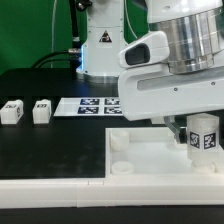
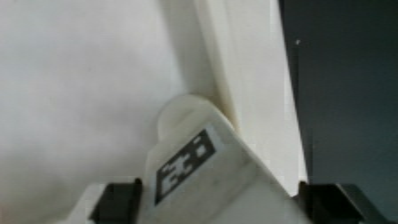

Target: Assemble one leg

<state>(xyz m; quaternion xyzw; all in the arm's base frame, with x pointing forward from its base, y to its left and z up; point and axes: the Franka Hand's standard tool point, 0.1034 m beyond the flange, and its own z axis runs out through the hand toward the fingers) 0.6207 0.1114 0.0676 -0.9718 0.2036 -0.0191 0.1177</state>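
Observation:
My gripper (image 1: pixel 201 140) is closing around a leg (image 1: pixel 205 134), a chunky white block with a black-and-white tag, standing upright over the large white tray-like panel (image 1: pixel 150 160) at the exterior view's right. In the wrist view the leg (image 2: pixel 214 165) sits between my two dark fingertips (image 2: pixel 118 200), its far end touching the panel's raised rim (image 2: pixel 240 70). Two more legs (image 1: pixel 12 111) (image 1: pixel 41 110) lie on the black table at the exterior view's left. A round socket post (image 1: pixel 120 144) rises at the panel's near corner.
The marker board (image 1: pixel 85 105) lies flat on the table behind the panel. A white robot base (image 1: pixel 98 45) stands at the back. The light table edge (image 1: pixel 50 195) runs along the front.

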